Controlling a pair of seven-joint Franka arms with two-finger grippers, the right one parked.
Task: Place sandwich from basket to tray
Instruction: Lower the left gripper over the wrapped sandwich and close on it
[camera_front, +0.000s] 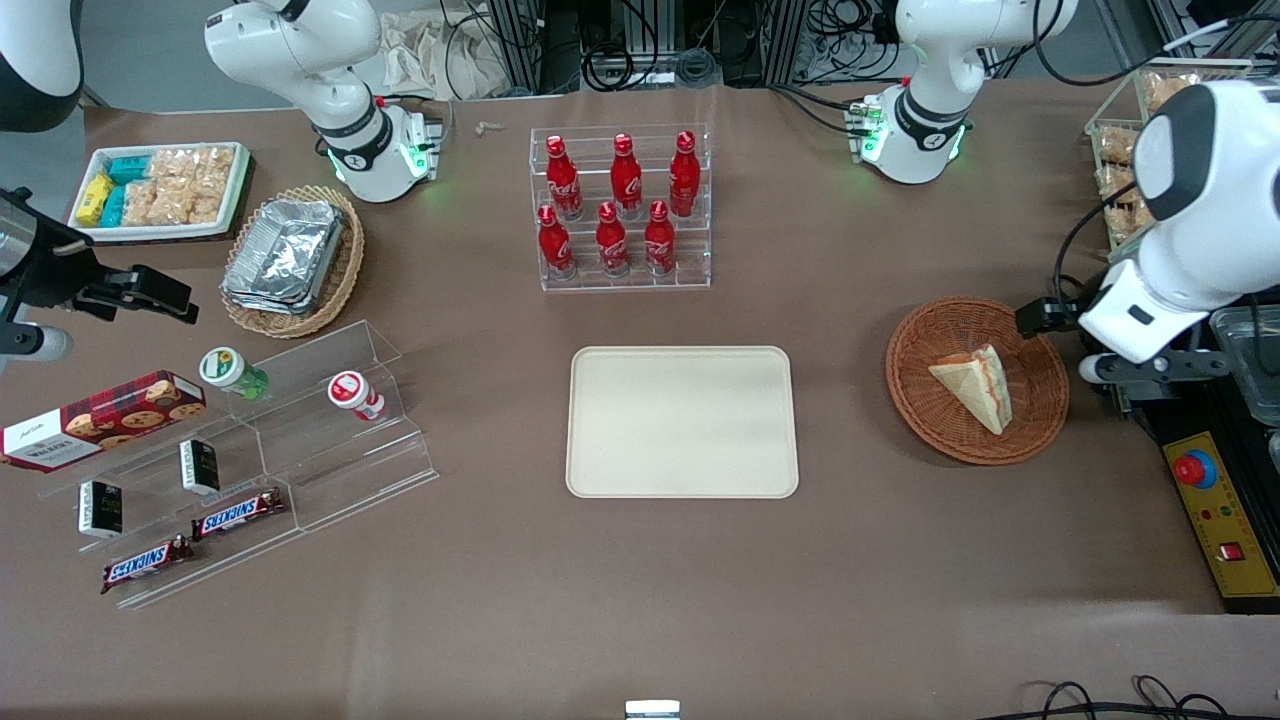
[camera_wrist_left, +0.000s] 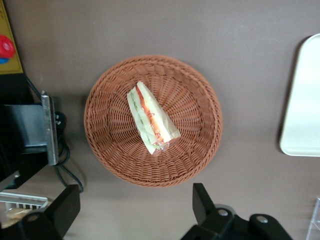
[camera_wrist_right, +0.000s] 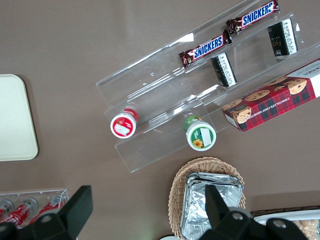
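The sandwich (camera_front: 975, 385) (camera_wrist_left: 151, 117), a pale triangular wedge with red and green filling along its cut edge, lies in the middle of the round reddish-brown wicker basket (camera_front: 925, 345) (camera_wrist_left: 192, 107). The cream rectangular tray (camera_front: 682, 420) (camera_wrist_left: 302, 100) sits flat on the table beside the basket, toward the parked arm's end, with nothing on it. My gripper (camera_front: 1045, 320) (camera_wrist_left: 136, 192) hovers above the table just off the basket's rim, toward the working arm's end. It is open wide and its black fingers (camera_wrist_left: 202, 200) hold nothing.
A clear rack of red cola bottles (camera_front: 622, 205) stands farther from the front camera than the tray. A yellow box with a red stop button (camera_front: 1215, 510) (camera_wrist_left: 5, 47) and a metal bracket (camera_wrist_left: 47, 127) lie close to the basket at the working arm's end.
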